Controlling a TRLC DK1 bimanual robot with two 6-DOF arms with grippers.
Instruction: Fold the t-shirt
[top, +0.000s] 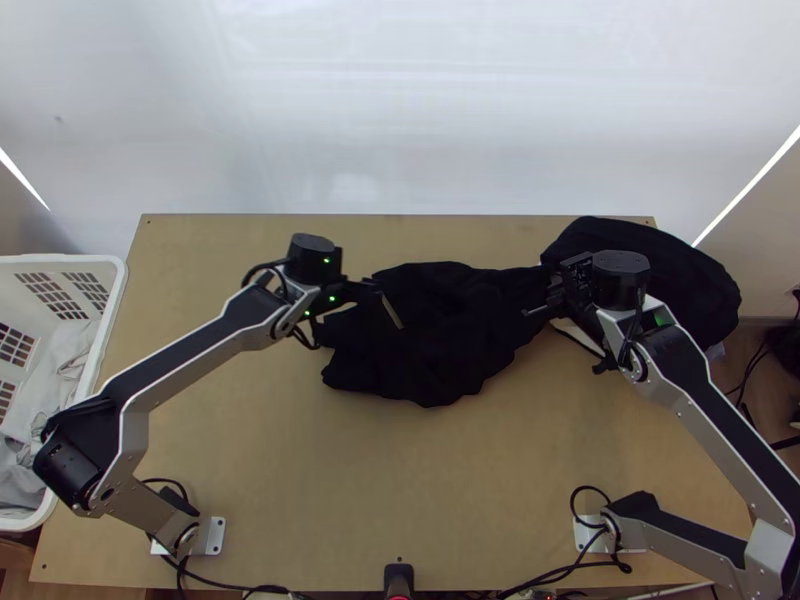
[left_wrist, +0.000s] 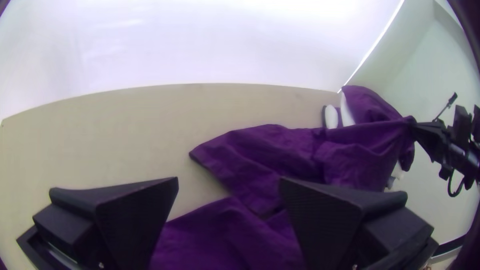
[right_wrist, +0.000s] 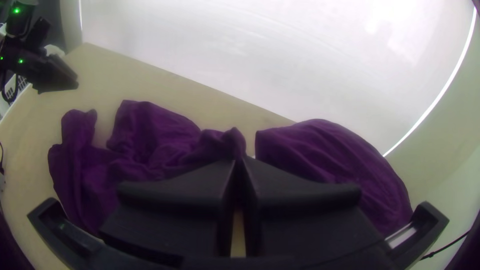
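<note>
The dark t-shirt (top: 430, 340) lies bunched in mid-table, its right end drawn toward my right gripper (top: 540, 296). In the right wrist view my right gripper (right_wrist: 240, 161) is closed on a gathered bit of the t-shirt (right_wrist: 155, 130). Above the t-shirt's left end is my left gripper (top: 384, 298). The left wrist view shows my left gripper (left_wrist: 228, 184) with its fingers wide apart and the t-shirt (left_wrist: 285, 155) below and beyond, not held between them. There the stretched end rises to the other gripper.
A second dark cloth heap (top: 690, 285) lies over the table's back right corner, behind the right arm. At the left stands a white basket (top: 112, 290) with light cloth inside. Bare tabletop (top: 400, 480) stretches in front of the t-shirt.
</note>
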